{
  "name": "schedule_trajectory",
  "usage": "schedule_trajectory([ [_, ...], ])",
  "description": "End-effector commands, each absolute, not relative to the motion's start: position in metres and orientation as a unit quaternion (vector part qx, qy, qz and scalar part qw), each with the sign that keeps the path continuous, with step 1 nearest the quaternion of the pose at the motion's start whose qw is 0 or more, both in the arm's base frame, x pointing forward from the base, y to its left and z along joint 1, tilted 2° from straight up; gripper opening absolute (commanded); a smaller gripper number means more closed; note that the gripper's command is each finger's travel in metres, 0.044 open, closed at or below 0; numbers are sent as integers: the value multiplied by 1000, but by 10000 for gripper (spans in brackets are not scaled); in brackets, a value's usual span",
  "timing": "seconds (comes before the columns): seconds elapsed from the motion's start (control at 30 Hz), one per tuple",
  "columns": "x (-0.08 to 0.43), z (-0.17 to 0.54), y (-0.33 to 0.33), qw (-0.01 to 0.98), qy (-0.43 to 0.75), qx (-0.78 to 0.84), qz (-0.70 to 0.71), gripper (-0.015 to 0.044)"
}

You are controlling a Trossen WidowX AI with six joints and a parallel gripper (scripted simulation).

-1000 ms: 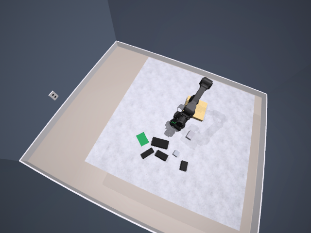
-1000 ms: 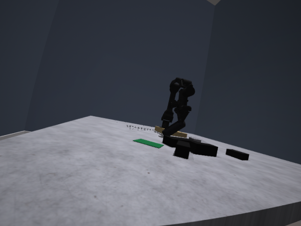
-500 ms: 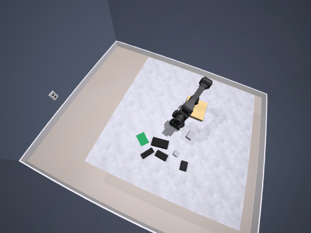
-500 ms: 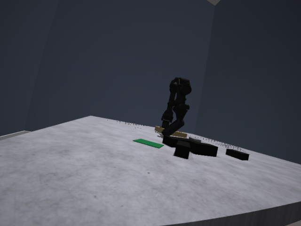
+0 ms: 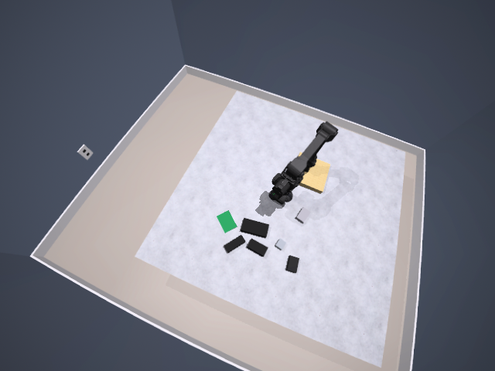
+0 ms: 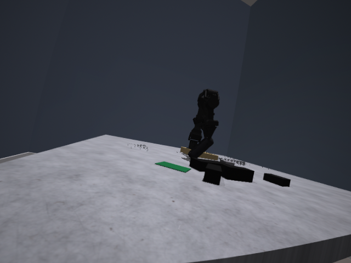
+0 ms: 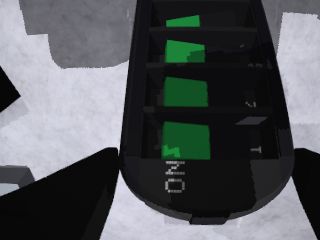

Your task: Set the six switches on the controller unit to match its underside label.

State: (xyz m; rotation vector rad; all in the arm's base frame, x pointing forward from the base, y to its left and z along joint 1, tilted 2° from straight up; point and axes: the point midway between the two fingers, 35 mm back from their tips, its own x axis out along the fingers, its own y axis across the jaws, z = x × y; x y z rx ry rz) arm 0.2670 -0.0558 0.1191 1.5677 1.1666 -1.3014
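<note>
The dark grey controller unit [image 5: 288, 195] [image 6: 202, 148] [image 7: 225, 182] is held off the bench, tilted in the exterior view. My gripper [image 7: 206, 159] is shut on it, one black finger on each side of its rounded end. Its switch face is toward the wrist camera. Four switch rows show there, each with a green end at left and a dark end at right; "ON" is printed below the green column, and the nearest row is numbered 1. The remaining rows are out of frame. Which ends are pressed is hard to tell. The underside label is not visible.
A yellow board [image 5: 319, 180] [image 6: 209, 155] lies under the arm. A green plate [image 5: 227, 221] [image 6: 173, 166] and several black blocks, including a large one [image 5: 254, 227], lie beyond the gripper. Two small grey blocks [image 5: 302, 216] [image 5: 280, 244] lie near them.
</note>
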Motion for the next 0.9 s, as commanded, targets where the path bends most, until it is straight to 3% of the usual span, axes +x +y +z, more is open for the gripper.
schedule_trajectory([
  [0.0,266,120,-62,387,458,616,-511,336],
  [0.87,260,125,-83,375,468,629,-495,336],
])
